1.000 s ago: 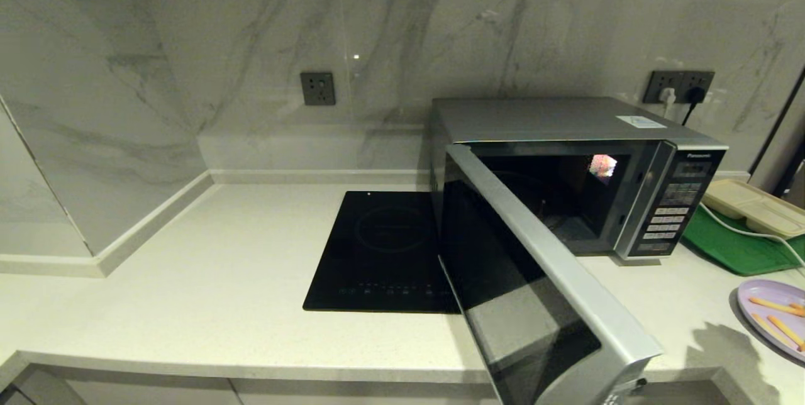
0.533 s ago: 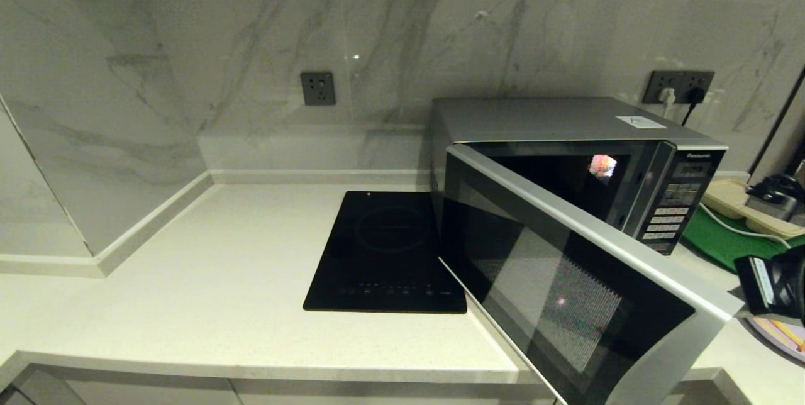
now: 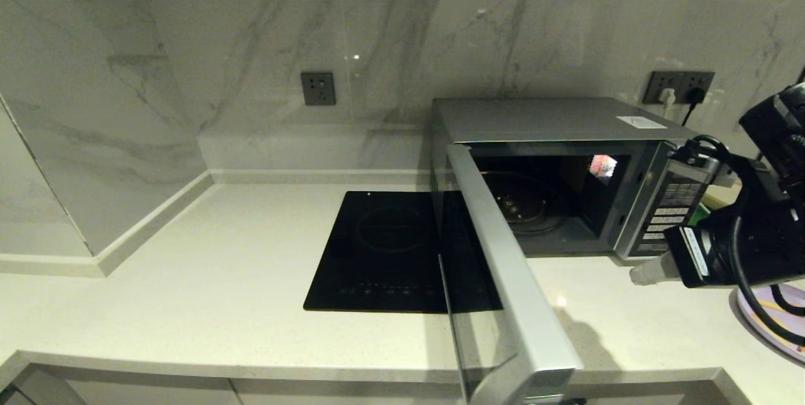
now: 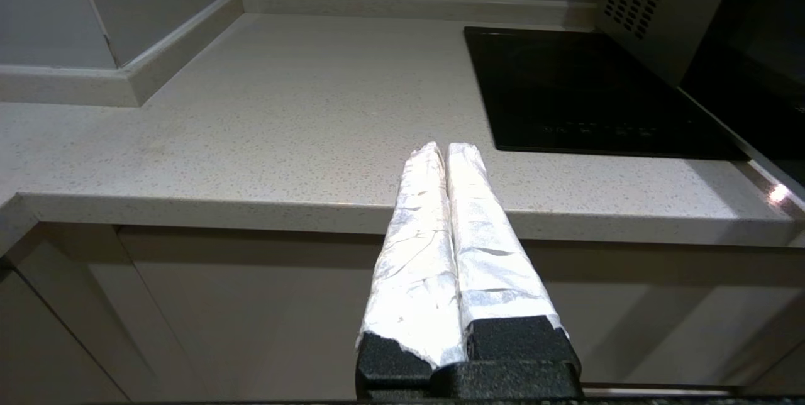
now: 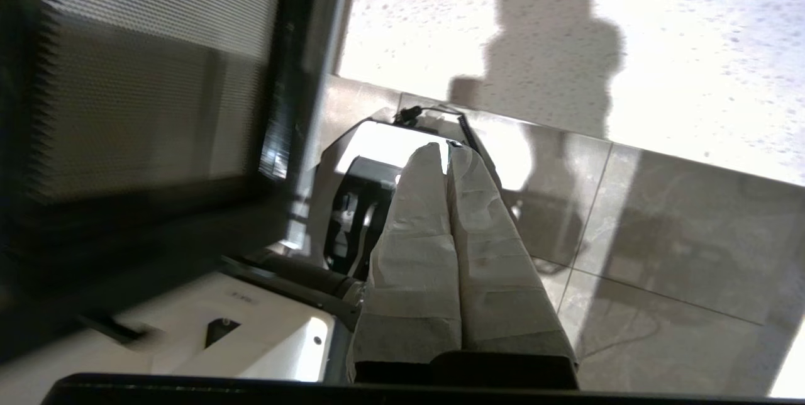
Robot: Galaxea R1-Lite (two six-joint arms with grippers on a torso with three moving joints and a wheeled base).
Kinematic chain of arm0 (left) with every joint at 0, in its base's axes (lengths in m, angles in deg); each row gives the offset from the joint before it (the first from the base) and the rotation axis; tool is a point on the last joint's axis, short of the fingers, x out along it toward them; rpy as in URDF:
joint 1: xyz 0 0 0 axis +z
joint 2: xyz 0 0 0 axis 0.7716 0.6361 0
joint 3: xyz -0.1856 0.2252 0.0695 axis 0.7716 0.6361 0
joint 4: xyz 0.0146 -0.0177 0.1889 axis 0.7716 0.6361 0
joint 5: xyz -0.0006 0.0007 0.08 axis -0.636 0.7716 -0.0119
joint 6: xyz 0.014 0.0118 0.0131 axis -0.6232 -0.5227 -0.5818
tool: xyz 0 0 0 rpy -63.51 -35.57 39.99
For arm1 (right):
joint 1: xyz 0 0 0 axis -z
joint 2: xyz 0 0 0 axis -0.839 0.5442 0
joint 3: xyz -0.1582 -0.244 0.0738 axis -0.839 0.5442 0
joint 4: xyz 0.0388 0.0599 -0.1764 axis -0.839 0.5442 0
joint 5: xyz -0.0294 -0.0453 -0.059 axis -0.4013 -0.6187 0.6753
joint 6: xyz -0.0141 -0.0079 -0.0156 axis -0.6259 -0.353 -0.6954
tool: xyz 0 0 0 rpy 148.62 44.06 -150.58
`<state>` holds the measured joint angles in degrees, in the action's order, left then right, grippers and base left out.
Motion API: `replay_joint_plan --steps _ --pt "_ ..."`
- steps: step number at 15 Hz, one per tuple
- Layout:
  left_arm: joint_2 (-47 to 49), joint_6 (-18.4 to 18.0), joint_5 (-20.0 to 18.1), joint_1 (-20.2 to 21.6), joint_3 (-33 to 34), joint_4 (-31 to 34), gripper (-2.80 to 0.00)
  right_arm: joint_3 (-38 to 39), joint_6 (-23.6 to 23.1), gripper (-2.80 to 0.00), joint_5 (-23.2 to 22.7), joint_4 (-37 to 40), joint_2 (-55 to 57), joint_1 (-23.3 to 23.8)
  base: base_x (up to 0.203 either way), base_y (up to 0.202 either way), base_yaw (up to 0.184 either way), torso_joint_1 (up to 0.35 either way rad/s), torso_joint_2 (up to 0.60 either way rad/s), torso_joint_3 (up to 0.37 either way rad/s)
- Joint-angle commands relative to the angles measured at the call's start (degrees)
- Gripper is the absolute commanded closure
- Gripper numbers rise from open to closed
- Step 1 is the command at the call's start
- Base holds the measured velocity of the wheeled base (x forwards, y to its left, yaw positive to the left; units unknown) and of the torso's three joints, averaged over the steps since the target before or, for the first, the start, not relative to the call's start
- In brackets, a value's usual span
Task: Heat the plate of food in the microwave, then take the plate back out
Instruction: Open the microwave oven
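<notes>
Left gripper [image 4: 448,148] of mine waits above counter height, pads pressed together, empty, well apart from the work. Further right the microwave [image 3: 566,122] stands with its door swung wide, cavity bare. My right gripper [image 3: 641,277], clenched on nothing, hovers before the button panel, pointing left. The plate of food [image 3: 755,314] lies just beyond it, to its right, so this arm is nearer.

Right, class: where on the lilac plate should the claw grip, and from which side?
Probably the plate at its front-left rim, approached low from the front edge of the counter: it lies flat and shallow, so only the thin rim offers a pinch.
</notes>
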<state>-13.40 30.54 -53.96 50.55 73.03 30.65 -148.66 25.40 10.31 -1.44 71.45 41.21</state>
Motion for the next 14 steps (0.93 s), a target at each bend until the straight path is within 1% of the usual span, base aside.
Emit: replay_joint_plan --steps 1,2,4,8,9,12,14 --pt "0.0 0.0 0.0 0.0 0.0 0.0 0.0 -0.2 -0.3 0.0 -0.3 0.2 0.6 -0.2 0.0 0.0 0.0 0.0 0.0 0.0" --pt "0.0 0.0 0.1 0.0 0.0 0.0 0.0 -0.6 -0.9 0.0 -0.3 0.2 0.9 -1.4 0.0 0.0 0.0 0.0 0.0 0.0" --pt "0.0 0.0 0.0 0.0 0.0 0.0 0.0 -2.1 -1.7 0.0 -0.1 0.1 1.5 -6.9 0.0 0.0 0.0 0.0 0.0 0.0" --pt "0.0 0.0 0.1 0.0 0.0 0.0 0.0 -3.6 -1.7 0.0 1.3 0.1 3.9 -16.2 0.0 0.0 0.0 0.0 0.0 0.0" --pt "0.0 0.0 0.0 0.0 0.0 0.0 0.0 -3.8 -1.7 0.0 1.5 0.1 4.0 -17.7 0.0 0.0 0.0 0.0 0.0 0.0" --pt "0.0 0.0 0.0 0.0 0.0 0.0 0.0 -5.0 -1.6 0.0 1.6 0.1 4.8 -19.7 0.0 0.0 0.0 0.0 0.0 0.0" --pt "0.0 0.0 0.0 0.0 0.0 0.0 0.0 -5.7 -1.4 0.0 1.7 0.1 5.5 -21.9 0.0 0.0 0.0 0.0 0.0 0.0"
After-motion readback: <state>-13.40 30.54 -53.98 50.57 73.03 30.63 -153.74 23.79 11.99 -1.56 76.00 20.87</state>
